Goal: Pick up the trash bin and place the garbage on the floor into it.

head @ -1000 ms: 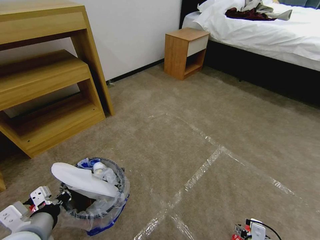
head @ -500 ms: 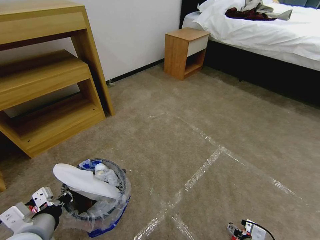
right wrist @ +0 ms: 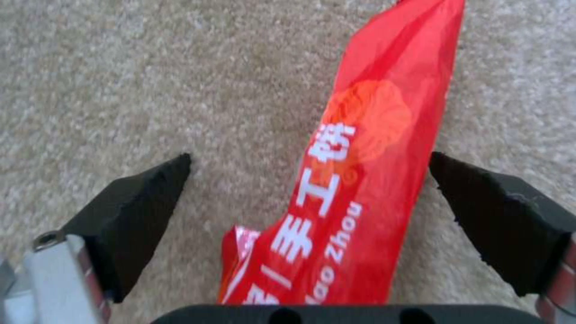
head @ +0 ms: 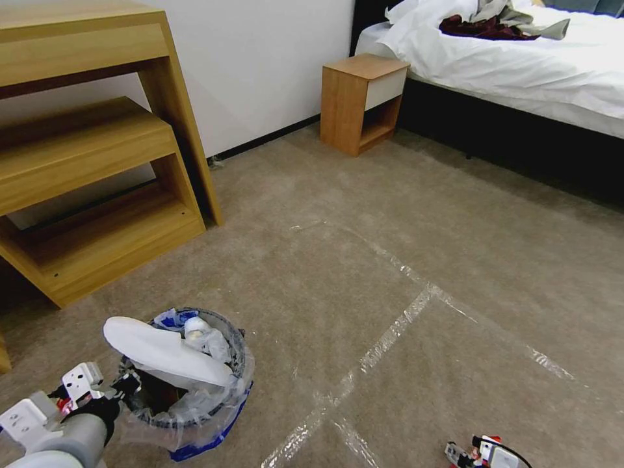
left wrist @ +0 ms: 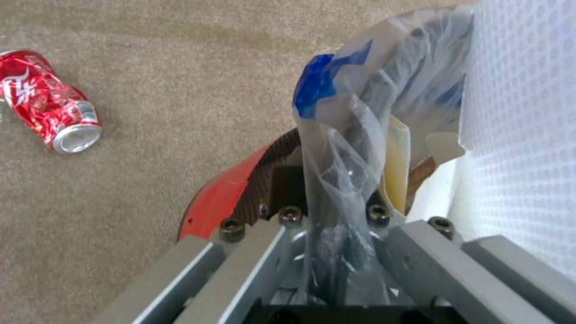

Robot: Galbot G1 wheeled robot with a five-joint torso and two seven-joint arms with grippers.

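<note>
Carpet crossed by tape strips is spreading out ahead of us toward a bed and a nightstand. We are holding the bin low on our left side with the left claw, which is clamping the near rim and the crinkled plastic liner; in the left wrist view the liner is bunching between the closed fingers, with the bin's red wall just beside them. A white slipper is lying across the bin's mouth, sticking out over the rim toward the wooden shelf unit, and crumpled white tissue is sitting beside it inside. A crushed red can is lying on its side on the carpet, apart from the bin. On our right, the right claw is hanging low over the floor with its fingers spread wide, and a red wrapper with white lettering is lying flat on the carpet between them, nearer one finger than the other and touching neither that we can see. In the head view the right claw is showing at the lower edge.
</note>
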